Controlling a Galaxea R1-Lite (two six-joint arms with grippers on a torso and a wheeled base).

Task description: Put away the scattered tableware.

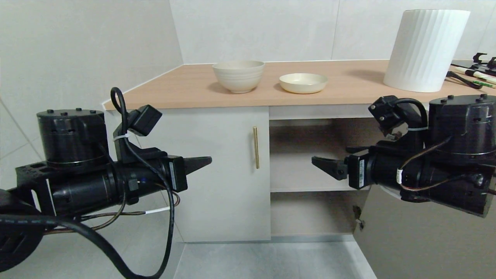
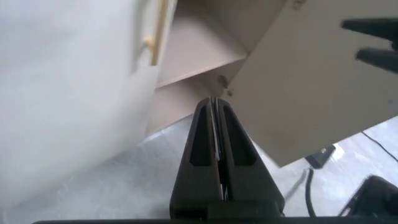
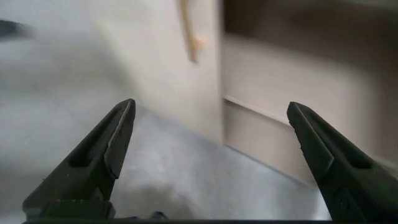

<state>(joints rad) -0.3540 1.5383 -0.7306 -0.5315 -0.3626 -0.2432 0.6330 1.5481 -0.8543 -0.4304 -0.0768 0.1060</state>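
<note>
Left tool (image 1: 205, 160) closed, right tool (image 3: 210, 106) spread wide, both empty — bowl (image 1: 238, 75), plate (image 1: 303, 82) on counter (image 1: 348, 83)

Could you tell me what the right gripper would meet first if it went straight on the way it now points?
Probably the closed cabinet door, near its handle: the right gripper, open, aims at that edge in its wrist view. The left gripper sits off that line, though depth is unclear.

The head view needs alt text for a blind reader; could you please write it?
A bowl and a shallow dish sit on a counter above a cabinet open on its right side. The shut left hand and open right hand hover before it.
</note>
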